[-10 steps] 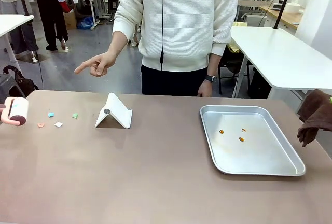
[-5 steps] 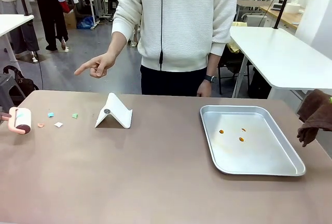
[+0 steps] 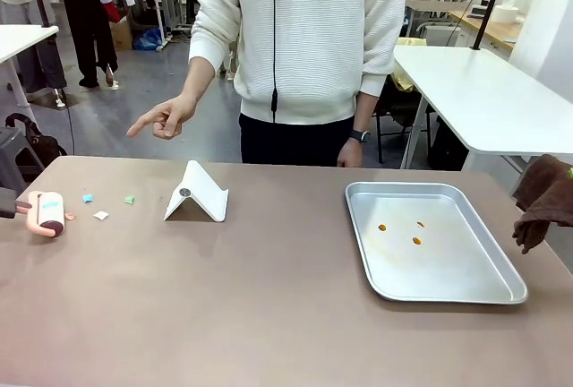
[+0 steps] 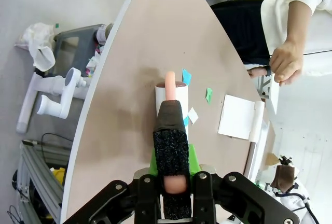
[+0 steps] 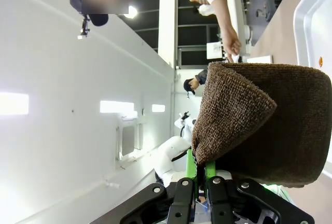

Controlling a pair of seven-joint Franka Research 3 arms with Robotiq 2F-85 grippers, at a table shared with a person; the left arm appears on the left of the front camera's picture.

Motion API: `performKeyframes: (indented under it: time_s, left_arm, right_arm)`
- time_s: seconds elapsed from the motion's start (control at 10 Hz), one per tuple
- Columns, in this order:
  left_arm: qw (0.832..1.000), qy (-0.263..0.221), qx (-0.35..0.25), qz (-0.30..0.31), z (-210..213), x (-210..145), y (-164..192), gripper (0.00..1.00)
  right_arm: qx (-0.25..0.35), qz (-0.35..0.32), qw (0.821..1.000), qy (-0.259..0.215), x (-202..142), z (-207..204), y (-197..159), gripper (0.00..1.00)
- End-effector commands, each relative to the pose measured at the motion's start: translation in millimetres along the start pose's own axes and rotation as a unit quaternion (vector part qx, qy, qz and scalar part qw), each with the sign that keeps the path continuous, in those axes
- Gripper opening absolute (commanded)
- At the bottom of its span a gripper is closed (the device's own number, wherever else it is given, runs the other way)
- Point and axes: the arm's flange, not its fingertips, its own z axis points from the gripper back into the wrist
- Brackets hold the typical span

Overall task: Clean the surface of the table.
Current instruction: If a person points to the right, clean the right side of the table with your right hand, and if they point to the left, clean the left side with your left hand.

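Front view: the taupe-brown table (image 3: pixel 269 315) stretched across the whole foreground, with the person standing at its far edge. At the table's left end a pink-handled lint roller (image 3: pixel 49 212) was held with its drum above the surface, just beside a pink paper scrap (image 3: pixel 70 216). A white scrap (image 3: pixel 101 215), a teal scrap (image 3: pixel 88 198) and a green scrap (image 3: pixel 129 200) sat a little farther right. A folded white stand (image 3: pixel 197 194) stood near them, toward the middle. The person's hand (image 3: pixel 166 118) hung above the far-left edge, index finger extended toward the scraps. On the right half rested a steel tray (image 3: pixel 430 244) holding three small orange-brown spots (image 3: pixel 416 240). A brown cloth (image 3: pixel 542 199) hung at the right edge, above the table.

In the left wrist view, the left end effector (image 4: pixel 172 164) was clenched on the roller's handle, which was wrapped in black. The white drum hung above the table surface, with scraps beside it.

In the right wrist view, the right end effector (image 5: pixel 198 175) was clamped tight on a fold of the brown cloth, which draped over its fingertips, with a corner of the tray beyond.
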Motion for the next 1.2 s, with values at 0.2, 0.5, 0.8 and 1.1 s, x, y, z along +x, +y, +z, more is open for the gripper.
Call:
performKeyframes:
  time_s: [0.2,0.5,0.8,1.1]
  left_arm:
    - [0.999,0.012,0.03,-0.002,-35.3,-8.0,2.5,0.22]
    - [0.998,0.028,0.045,0.016,-62.7,4.5,-2.9,0.22]
    - [0.994,0.055,0.07,0.065,-83.5,4.9,-19.8,0.22]
    - [0.993,0.072,0.077,0.058,-110.1,-5.2,-37.8,0.22]
  right_arm:
    - [-0.004,-0.003,1.0,0.002,-2.5,-0.8,5.6,0.0]
    - [-0.004,-0.003,1.0,0.002,-2.5,-0.8,5.6,0.0]
    - [-0.004,-0.003,1.0,0.002,-2.5,-0.8,5.6,0.0]
    - [-0.004,-0.003,1.0,0.002,-2.5,-0.8,5.6,0.0]
